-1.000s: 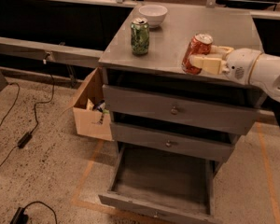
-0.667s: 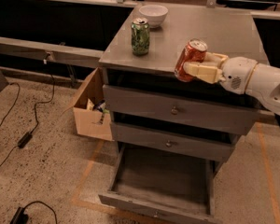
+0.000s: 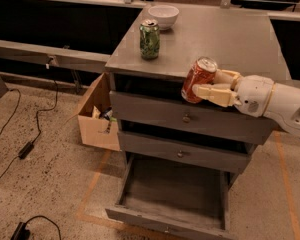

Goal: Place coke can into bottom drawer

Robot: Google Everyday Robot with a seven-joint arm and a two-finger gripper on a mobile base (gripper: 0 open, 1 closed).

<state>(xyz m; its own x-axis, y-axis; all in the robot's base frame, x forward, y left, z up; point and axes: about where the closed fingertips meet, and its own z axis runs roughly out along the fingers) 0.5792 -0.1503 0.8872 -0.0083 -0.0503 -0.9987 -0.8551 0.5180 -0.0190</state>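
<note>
The coke can [image 3: 198, 78], red-orange with a silver top, is held tilted in my gripper [image 3: 210, 87], which is shut on it. The can hangs in the air just past the front edge of the cabinet top, in front of the top drawer. My white arm reaches in from the right. The bottom drawer [image 3: 173, 217] is pulled open below, a wide shallow grey tray with nothing visible inside it.
A green soda can [image 3: 149, 39] and a white bowl [image 3: 163, 16] stand on the cabinet top [image 3: 230, 39]. Two upper drawers with knobs [image 3: 186, 118] are closed. An open cardboard box [image 3: 96, 118] sits left of the cabinet. Cables lie on the floor at left.
My gripper has carried the coke can leftward and forward, off the cabinet top and out past its front edge, tilting it a little.
</note>
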